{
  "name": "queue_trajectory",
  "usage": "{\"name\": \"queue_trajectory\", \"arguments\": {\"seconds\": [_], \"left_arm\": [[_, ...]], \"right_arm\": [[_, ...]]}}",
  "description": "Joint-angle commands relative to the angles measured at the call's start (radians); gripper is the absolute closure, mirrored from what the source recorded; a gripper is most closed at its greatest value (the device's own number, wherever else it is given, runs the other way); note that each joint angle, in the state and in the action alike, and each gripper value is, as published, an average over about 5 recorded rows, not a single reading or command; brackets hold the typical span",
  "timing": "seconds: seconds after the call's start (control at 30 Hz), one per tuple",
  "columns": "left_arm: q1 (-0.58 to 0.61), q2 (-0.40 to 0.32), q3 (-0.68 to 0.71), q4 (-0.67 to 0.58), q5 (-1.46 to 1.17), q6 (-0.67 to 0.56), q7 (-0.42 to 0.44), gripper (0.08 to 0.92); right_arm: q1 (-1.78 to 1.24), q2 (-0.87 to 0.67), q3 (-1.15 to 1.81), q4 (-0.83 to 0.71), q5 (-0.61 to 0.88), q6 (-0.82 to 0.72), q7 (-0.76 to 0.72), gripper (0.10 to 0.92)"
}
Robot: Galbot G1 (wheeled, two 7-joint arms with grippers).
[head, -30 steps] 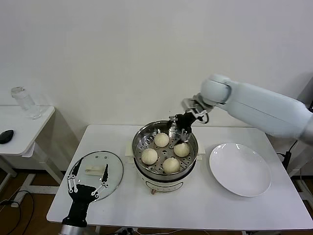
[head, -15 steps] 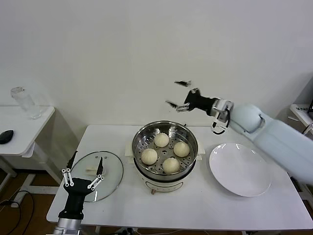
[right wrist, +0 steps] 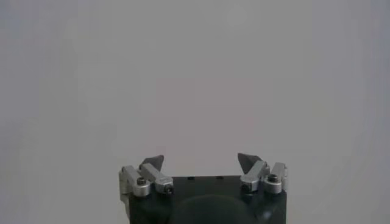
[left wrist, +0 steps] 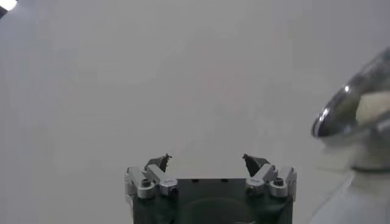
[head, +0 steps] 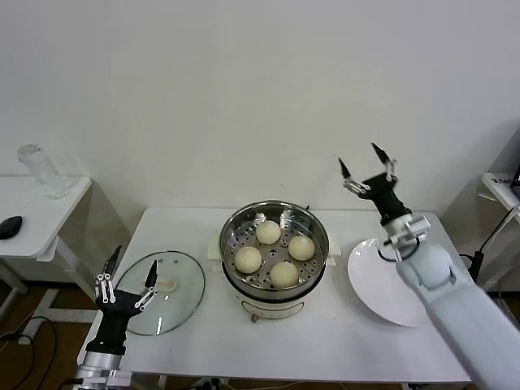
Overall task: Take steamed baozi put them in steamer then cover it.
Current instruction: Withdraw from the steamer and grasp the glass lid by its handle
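A: Where are the steamed baozi?

B: All four sit on the perforated tray inside the steamer, which stands near the middle of the white desk. Two lie toward the wall side, two toward the robot, close together.

A: Is the steamer covered?

B: No. The glass lid lies flat on the desk to the steamer's left, its white handle facing up.

A: What is the left gripper doing?

B: It points upward at the desk's near left edge, just at the lid's outer rim. Its fingers are spread wide and hold nothing. In the left wrist view the left gripper has two dark fingertips well apart, with the shiny rim of the steamer off to one side.

A: And the right gripper?

B: Raised high, above the far edge of the white plate and to the right of the steamer, fingers pointing up toward the wall. It is wide open and empty too. The right wrist view shows the right gripper against the plain wall only.

A: Anything else around?

B: A small side table at far left carries a clear glass jar.
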Motion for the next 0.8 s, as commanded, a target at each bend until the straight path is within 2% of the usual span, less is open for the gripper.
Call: {"name": "queue_trajectory", "arguments": {"seconds": [0.03, 0.23, 0.5, 0.8], "left_arm": [[-0.034, 0.020, -0.036, 0.249, 0.375, 0.032, -0.010, 0.177], [-0.069, 0.015, -0.029, 0.357, 0.531, 0.006, -0.034, 0.177], [-0.126, 0.002, -0.011, 0.466, 0.598, -0.003, -0.067, 0.177], [-0.174, -0.001, 0.009, 0.507, 0.604, 0.003, -0.098, 0.177]], "right_arm": [[-0.446, 0.226, 0.357, 0.036, -0.068, 0.055, 0.082, 0.203], [-0.498, 0.267, 0.359, 0.034, -0.073, 0.078, 0.073, 0.203], [-0.512, 0.306, 0.345, 0.034, -0.097, 0.083, 0.069, 0.203], [-0.507, 0.326, 0.322, 0.025, -0.130, 0.082, 0.068, 0.203]]}}
